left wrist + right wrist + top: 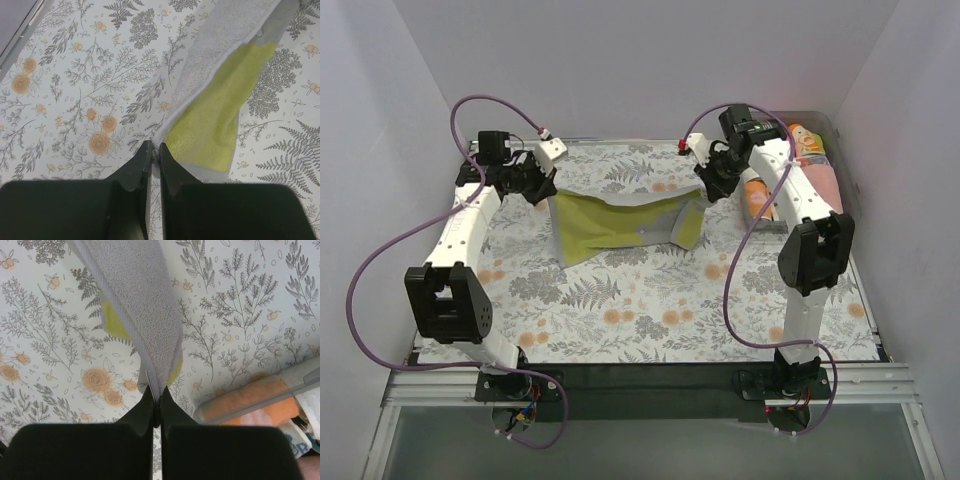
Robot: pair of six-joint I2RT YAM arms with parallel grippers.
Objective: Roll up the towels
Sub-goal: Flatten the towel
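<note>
From above, the soft yellow-green towel with a pale grey-white back (620, 228) hangs spread between the two arms over the far half of the floral-printed surface (650, 310). The left hand (549, 193) is at its left top corner and the right hand (704, 194) at its right top corner. That view does not settle whether the lower edge rests on the surface. The wrist cameras give what the overhead view cannot. The left one shows its black fingers (141, 167) clenched on the towel's pale hem, the cloth running up and away to the right with its yellow-green face turned toward the camera. The right one shows its fingers (142, 410) pinched on a bunched, mostly grey fold, with only slivers of yellow-green showing. The clear plastic bin (823, 128) stands at the far right corner, partly behind the right arm. From above it holds orange, peach and pink cloths. The right wrist view shows, past its rim, an orange towel roll (245, 397), a pink cloth (252, 419) beneath it and a white cloth with blue print (299, 440).
</note>
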